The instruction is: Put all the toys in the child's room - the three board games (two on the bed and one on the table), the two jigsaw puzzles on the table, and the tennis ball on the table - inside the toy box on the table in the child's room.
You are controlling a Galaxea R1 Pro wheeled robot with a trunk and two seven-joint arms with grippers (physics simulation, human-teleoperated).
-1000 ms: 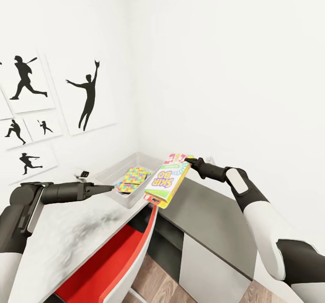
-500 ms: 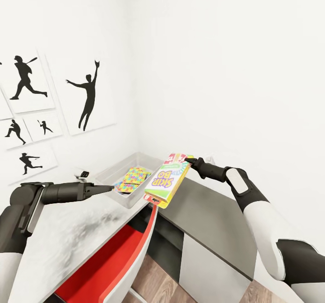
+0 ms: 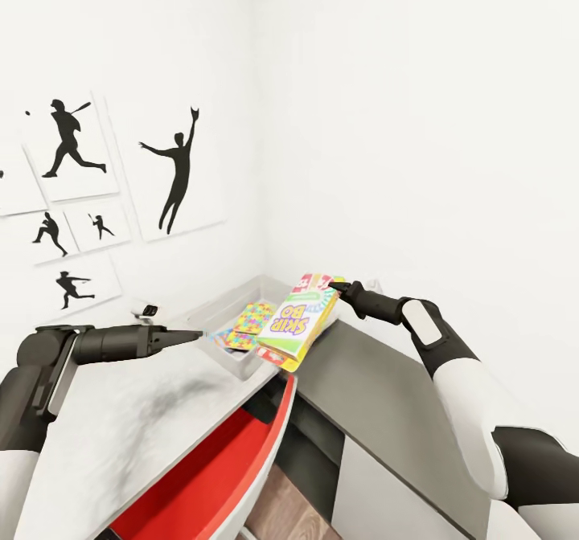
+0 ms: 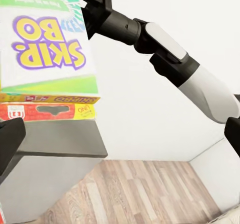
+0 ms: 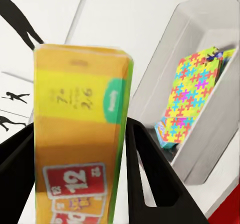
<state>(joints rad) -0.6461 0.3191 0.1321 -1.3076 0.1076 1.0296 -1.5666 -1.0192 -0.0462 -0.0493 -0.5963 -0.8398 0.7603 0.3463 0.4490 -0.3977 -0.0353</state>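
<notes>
Right gripper [image 3: 336, 287] clamped on Skip-Bo board game [image 3: 296, 321], fingers [image 5: 150, 184] either side of box end. Game hangs tilted in air over near edge of toy box [image 3: 211, 312] on table [image 3: 121, 419]. Jigsaw puzzle [image 3: 247, 321] lying inside toy box. Left gripper [image 3: 189, 334] hovers beside box over table, fingers wide open. Red chair [image 3: 217, 476] tucked under table.

Jigsaw puzzles [image 3: 244, 325] lie in the toy box [image 3: 211, 312] on the table [image 3: 121, 419], board games [image 3: 296, 321] just right of it.
</notes>
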